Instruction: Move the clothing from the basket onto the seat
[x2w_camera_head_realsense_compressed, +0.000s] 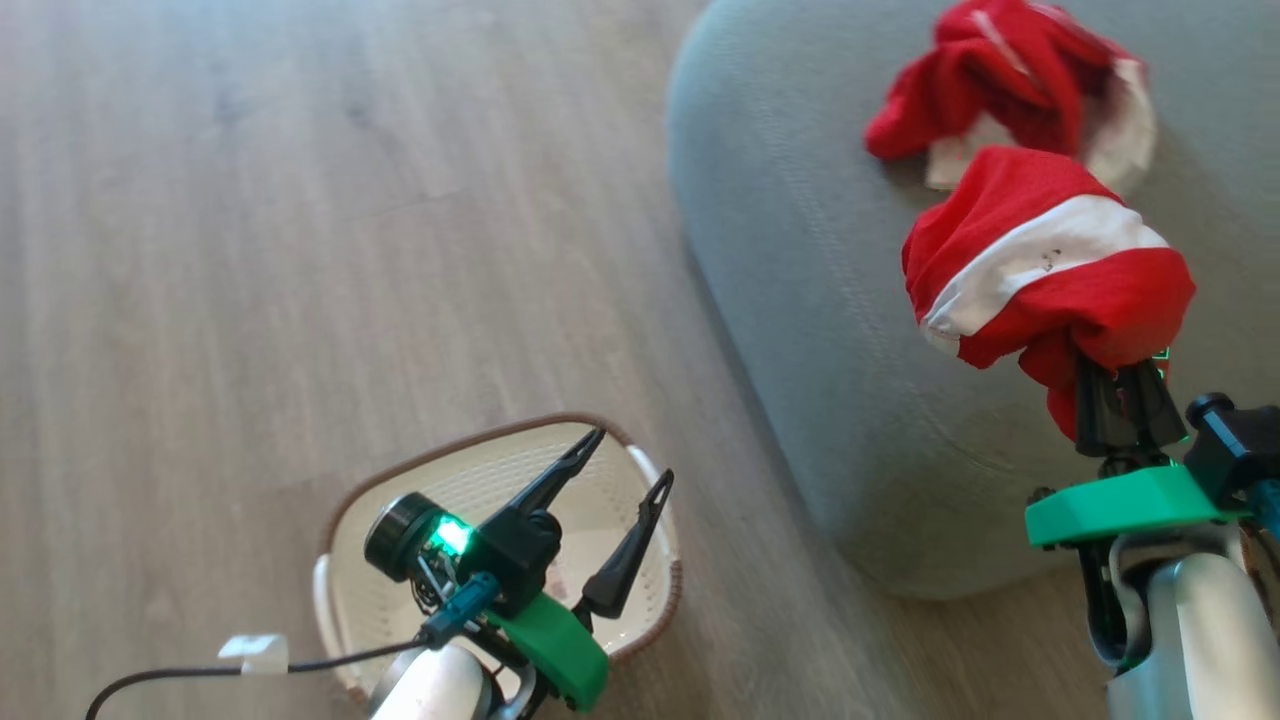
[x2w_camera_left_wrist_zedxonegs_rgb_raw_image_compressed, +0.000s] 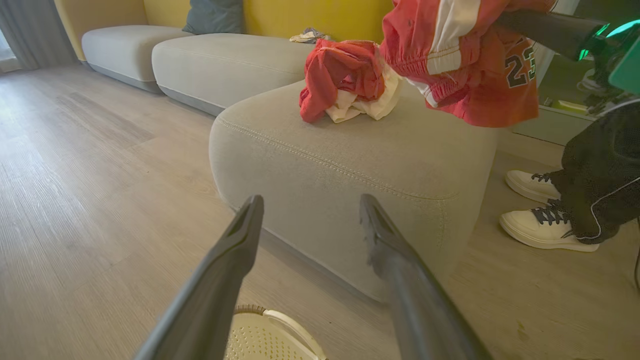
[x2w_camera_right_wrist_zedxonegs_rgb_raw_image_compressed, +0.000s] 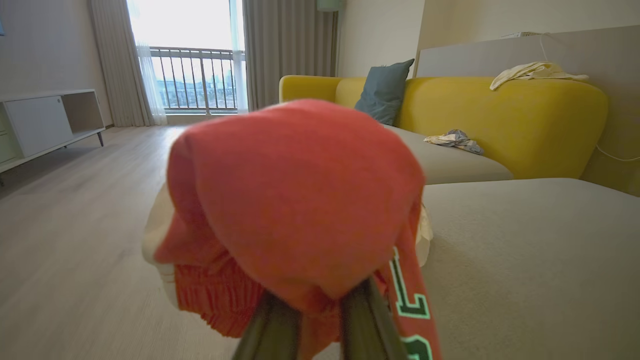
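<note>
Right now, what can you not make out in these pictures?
1. Basket, head view: left gripper covers much of its inside.
2. Right gripper tips, head and right wrist views: buried in the held red garment.
3. Person, left wrist view: cut by the right edge; shoes and dark trousers show.

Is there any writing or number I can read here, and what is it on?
"23": dark digits on the red and white fabric garment held in the right pincer.
Green-edged characters on that garment, right wrist view: cut off, unreadable.
Small dark marks on its white stripe, head view: too small to read.
</note>
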